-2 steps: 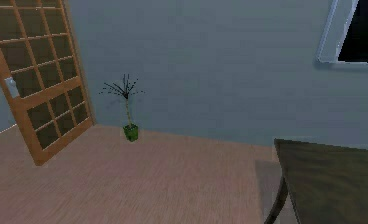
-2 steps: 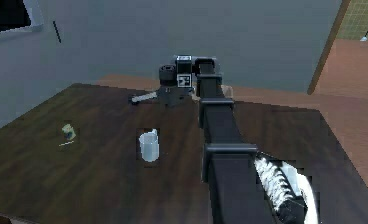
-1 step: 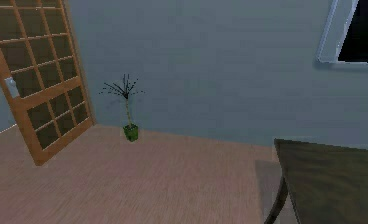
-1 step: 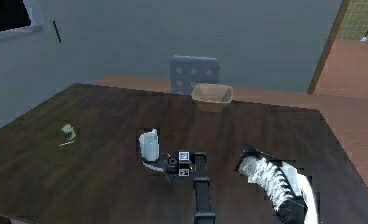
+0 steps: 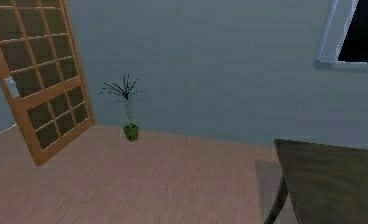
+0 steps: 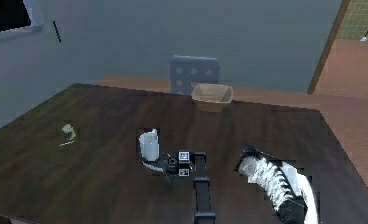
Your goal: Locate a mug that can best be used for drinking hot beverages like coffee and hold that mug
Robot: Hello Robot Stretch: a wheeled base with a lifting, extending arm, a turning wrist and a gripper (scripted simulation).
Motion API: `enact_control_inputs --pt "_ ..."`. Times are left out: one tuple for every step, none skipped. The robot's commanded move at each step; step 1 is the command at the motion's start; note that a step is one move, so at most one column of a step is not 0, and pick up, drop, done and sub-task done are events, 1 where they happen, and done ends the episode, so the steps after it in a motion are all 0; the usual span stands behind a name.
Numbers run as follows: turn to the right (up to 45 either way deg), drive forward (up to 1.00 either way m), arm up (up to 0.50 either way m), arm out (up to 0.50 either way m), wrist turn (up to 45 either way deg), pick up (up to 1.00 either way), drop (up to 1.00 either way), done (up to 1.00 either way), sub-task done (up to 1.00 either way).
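One whitish cylindrical mug (image 6: 148,146) on dark wooden table (image 6: 52,150), just up-left of dark two-fingered gripper (image 6: 158,166); grip state and hold impossible to tell.

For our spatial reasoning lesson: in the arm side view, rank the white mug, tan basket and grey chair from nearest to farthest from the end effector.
1. White mug, right at the end effector, mid-way across the table.
2. Tan basket, at the table's far edge.
3. Grey chair, beyond the table, by the wall.
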Motion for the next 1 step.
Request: enact_control_inputs --pt "0.0 0.00 0.10 0.00 0.0 0.00 0.00 0.00 0.00"
